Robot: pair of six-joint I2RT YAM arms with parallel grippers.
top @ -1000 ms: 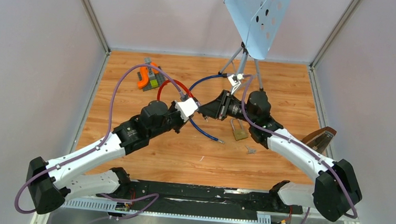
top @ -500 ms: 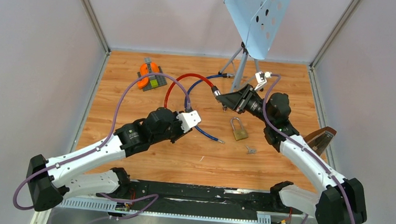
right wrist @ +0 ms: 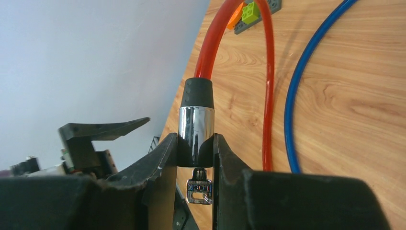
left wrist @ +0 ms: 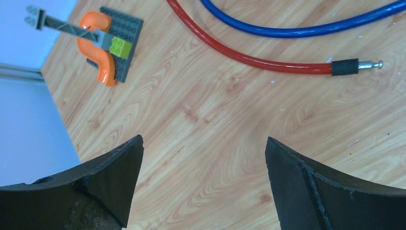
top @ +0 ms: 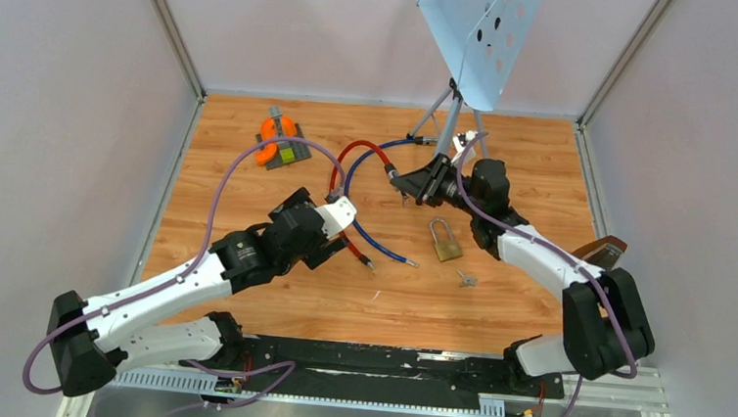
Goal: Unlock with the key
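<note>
Cable lock (top: pixel 355 147), red, loops over the far middle of the tabletop (top: pixel 535 161) in the overhead view. One end is pinched in the right hand (top: pixel 404 182). The other, a pin end (top: pixel 366 262), lies free on the wood just beside the left hand (top: pixel 331 243). A blue cable (top: pixel 382 244) runs close alongside. A brass padlock (top: pixel 446 241) lies near the right forearm, with a small metal piece (top: pixel 466 279) close by, too small to make out.

The left wrist view has that hand's fingers (left wrist: pixel 110 177) spread wide with nothing between them, over bare wood. The pin end sits ahead to the right, and an orange-and-grey brick model (left wrist: pixel 107 48) lies at the far left.

The right wrist view shows the right fingers (right wrist: pixel 158 163) closed tight on the lock's chrome barrel (right wrist: pixel 196 129), which stands upright in the frame. A key (right wrist: pixel 198 190) stamped LOCK sticks out of the barrel's lower end, between the fingers.
</note>
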